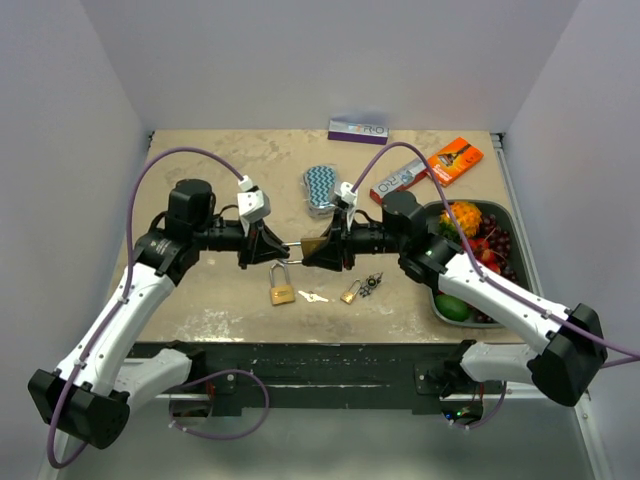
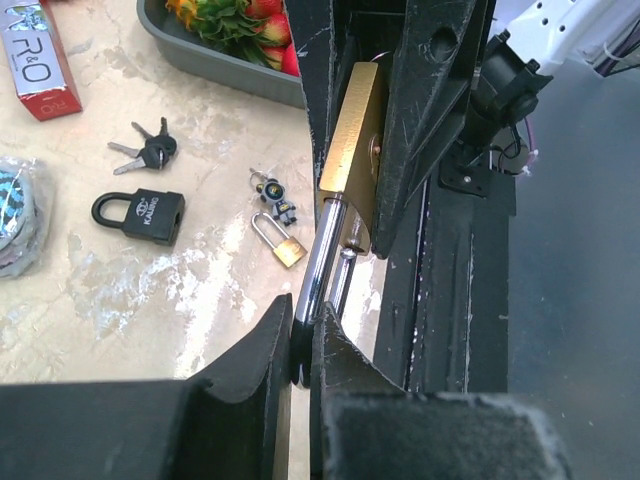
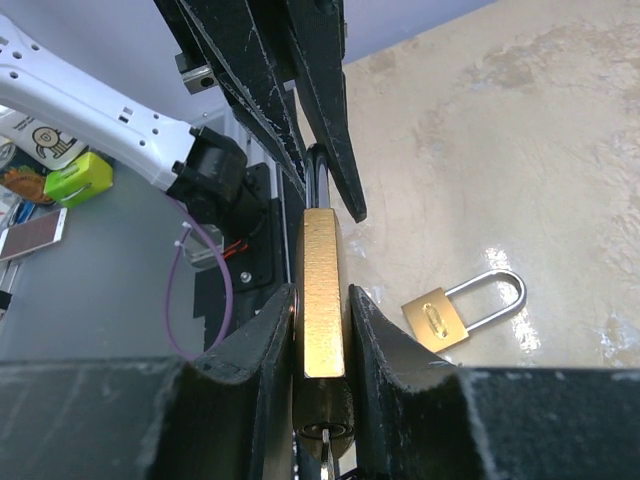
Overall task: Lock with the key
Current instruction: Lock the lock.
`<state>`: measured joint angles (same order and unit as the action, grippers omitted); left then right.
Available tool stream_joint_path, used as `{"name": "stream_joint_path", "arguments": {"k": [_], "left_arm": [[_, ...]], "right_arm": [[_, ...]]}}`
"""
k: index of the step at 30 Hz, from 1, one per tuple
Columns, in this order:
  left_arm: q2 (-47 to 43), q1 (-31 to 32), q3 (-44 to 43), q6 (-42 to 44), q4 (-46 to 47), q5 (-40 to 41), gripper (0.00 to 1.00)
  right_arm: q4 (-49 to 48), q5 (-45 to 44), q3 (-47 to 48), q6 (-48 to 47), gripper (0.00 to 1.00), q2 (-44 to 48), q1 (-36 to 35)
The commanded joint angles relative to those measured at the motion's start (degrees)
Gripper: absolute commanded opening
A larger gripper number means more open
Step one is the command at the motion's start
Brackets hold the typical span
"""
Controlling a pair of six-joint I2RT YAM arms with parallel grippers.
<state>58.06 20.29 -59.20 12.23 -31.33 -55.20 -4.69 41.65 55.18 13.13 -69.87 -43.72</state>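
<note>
A brass padlock (image 3: 322, 290) hangs in the air between my two grippers. My right gripper (image 3: 320, 300) is shut on its body, one finger on each flat side. A key (image 3: 326, 456) sticks out of the keyhole on the padlock's underside. My left gripper (image 2: 303, 320) is shut on the steel shackle (image 2: 322, 262), which stands drawn out of the brass body (image 2: 355, 150). In the top view the left gripper (image 1: 265, 246) and the right gripper (image 1: 325, 248) face each other tip to tip over the middle of the table.
On the table below lie a second brass padlock (image 1: 281, 291), a loose key (image 1: 312, 296), a small padlock (image 1: 350, 293) and a key bunch (image 1: 373, 283). A black padlock (image 2: 142, 212) lies further off. A grey tray (image 1: 517, 262) of fruit stands at the right; boxes (image 1: 455, 159) are at the back.
</note>
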Motion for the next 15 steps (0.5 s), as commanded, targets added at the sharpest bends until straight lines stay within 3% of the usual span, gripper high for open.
{"name": "stream_joint_path", "arguments": {"k": [1, 10, 15], "left_arm": [[0.29, -2.36, -1.27, -1.77, 5.15, 2.91, 0.00], [4.51, -2.28, -4.96, -6.94, 2.14, -10.71, 0.00], [2.15, -0.26, -2.77, -14.94, 10.31, -7.74, 0.00]], "right_arm": [[-0.96, 3.97, 2.65, 1.39, 0.00, 1.31, 0.04], [3.28, 2.29, 2.22, -9.34, 0.00, 1.75, 0.04], [0.39, 6.33, 1.95, -6.63, 0.00, 0.08, 0.04]]}}
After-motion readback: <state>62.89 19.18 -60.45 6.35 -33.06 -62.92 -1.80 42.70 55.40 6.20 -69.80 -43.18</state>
